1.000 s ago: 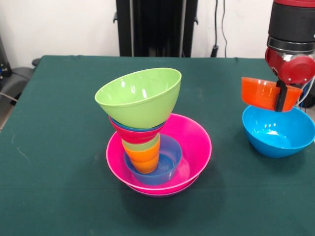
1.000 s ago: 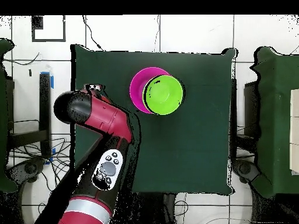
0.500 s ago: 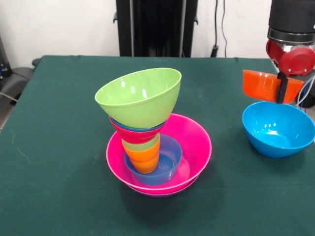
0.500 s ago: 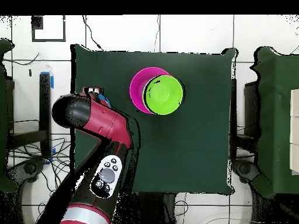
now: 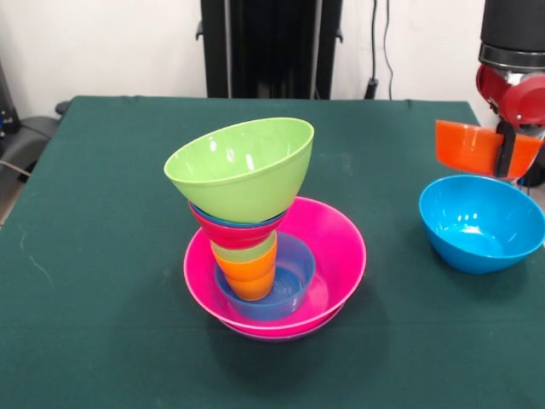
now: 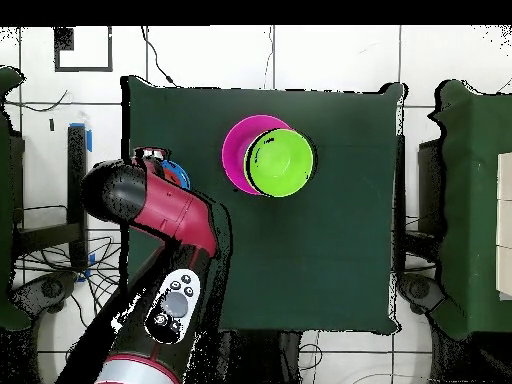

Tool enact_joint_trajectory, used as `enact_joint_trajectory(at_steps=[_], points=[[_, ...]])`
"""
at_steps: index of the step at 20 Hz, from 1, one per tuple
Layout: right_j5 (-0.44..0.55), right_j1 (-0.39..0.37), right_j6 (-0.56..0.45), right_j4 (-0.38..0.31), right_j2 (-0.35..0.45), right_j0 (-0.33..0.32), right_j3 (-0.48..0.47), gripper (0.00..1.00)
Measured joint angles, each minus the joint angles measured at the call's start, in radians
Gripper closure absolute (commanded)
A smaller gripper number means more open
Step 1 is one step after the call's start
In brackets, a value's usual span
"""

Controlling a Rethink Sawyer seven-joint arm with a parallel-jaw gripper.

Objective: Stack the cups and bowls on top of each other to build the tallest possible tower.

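So the tower (image 5: 264, 230) sits mid-bench, a bit toward the camera in the front view: wide pink bowl (image 5: 336, 247) as base w/ a purple rim just peeking under it, a small blue bowl (image 5: 294, 277) inside, then the orange cup (image 5: 249, 277) w/ the light green cup (image 5: 247, 252) nested in it, a red bowl (image 5: 234, 232) w/ a thin blue rim on that, and the big lime green bowl (image 5: 243, 170) on top, tilted so its mouth faces up and toward the front-view left. Overhead it's just lime (image 6: 280, 162) over pink (image 6: 238, 150). Well apart, near the bench edge at the front-view right, is the sky-blue bowl (image 5: 481, 223), upright and empty. Right above it the pincer (image 5: 508, 149) has the small orange bowl (image 5: 467, 146) clamped by its rim, bowl slightly tilted w/ the mouth up, clear of the blue one. Imo we're in the carry step: piece picked, not placed yet. Next move prob needs a traverse over to the stack at a height that clears the lime rim, then leveling the bowl and lowering it gently. Tricky bit: that lime bowl leans, so a nudge could tip the whole thing. The green bench (image 5: 111, 170) has nothing else loose on it afaict.
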Motion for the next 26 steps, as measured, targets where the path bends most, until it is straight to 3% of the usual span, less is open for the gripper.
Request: enact_joint_trajectory(at_steps=[26], points=[[-0.108,-0.004,0.000,0.020,0.046,-0.005,0.026,1.00]])
